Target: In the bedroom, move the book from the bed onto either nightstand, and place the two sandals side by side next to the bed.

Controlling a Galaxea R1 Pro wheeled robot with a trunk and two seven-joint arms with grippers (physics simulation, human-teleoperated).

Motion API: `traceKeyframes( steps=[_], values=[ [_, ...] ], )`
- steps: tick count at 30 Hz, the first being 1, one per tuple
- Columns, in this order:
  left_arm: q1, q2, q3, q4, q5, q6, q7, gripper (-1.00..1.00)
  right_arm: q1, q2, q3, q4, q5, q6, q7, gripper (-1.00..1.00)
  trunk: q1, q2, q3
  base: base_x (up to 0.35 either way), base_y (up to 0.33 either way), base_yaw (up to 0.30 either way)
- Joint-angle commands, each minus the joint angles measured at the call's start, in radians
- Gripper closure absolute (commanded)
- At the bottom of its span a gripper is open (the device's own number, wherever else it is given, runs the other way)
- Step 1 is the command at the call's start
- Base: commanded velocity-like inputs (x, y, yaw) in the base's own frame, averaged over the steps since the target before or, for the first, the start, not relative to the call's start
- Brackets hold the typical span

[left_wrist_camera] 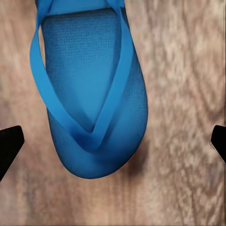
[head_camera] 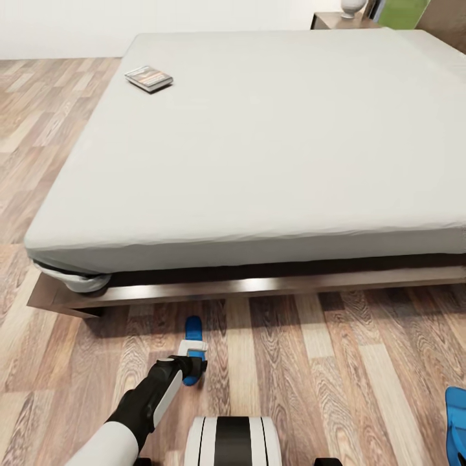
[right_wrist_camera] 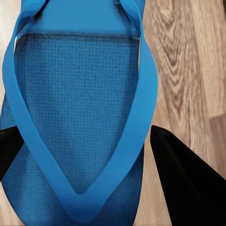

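The book lies near the far left corner of the bed's grey mattress. One blue sandal lies on the floor just in front of the bed frame. My left gripper hovers over its near end. In the left wrist view that gripper is open, its fingertips spread wide on either side of the sandal. The other sandal shows at the lower right edge. In the right wrist view it sits between the fingers of my right gripper, held above the floor.
A nightstand stands beyond the bed's far right side with a white vase on it. Wood-plank floor runs in front of and left of the bed. The robot's base is at the bottom middle.
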Motion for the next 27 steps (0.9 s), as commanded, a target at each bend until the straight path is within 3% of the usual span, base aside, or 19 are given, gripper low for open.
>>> traceKeyframes(
  steps=[1,22,27],
  values=[
    [0.0,0.001,-0.004,-0.002,0.011,0.005,0.01,-1.0,-0.001,0.0,-0.008,0.002,0.002,-0.002,0.007,1.0,-0.001,0.0,0.003,0.0,0.0,0.0],
    [0.0,0.001,-0.004,-0.005,0.011,0.008,0.012,-1.0,-0.001,0.001,-0.005,0.004,0.003,-0.002,0.007,1.0,-0.01,0.005,0.085,0.0,0.0,0.0],
    [0.0,0.002,-0.003,-0.006,0.011,0.008,0.013,-1.0,-0.001,0.001,-0.008,0.004,0.003,-0.001,0.011,1.0,-0.01,0.005,0.085,0.0,0.0,0.0]
  ],
)
